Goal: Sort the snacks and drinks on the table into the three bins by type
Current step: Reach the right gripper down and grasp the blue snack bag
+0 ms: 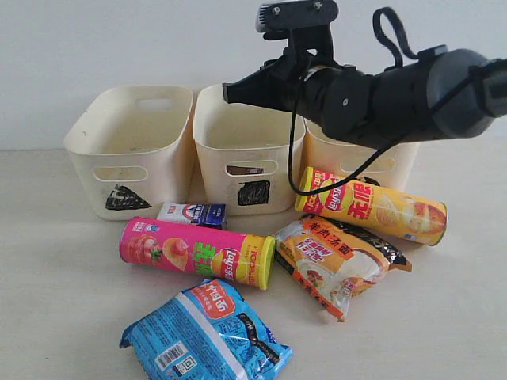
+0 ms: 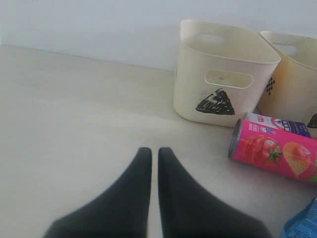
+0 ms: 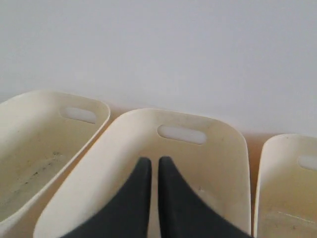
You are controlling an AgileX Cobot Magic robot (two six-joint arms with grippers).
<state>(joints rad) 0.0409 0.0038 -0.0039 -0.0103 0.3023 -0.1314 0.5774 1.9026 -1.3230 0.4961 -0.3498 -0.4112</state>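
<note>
Presently my right claw, tapered black fingers pressed together on nothing, hangs over the middle bin, a smooth cream round-cornered tub scribbled with a black square. My left claw, likewise closed and empty, is held well above the pale table at the left. Nearer lie the pink tube, yellow-orange tube, crinkled orange-white bag, blue bag and small carton; my right arm partly hides the right bin.

Three cream bins abreast; before them, flat: pink tube, yellow-orange tube, blue bag, orange-white bag, white-and-blue carton.
</note>
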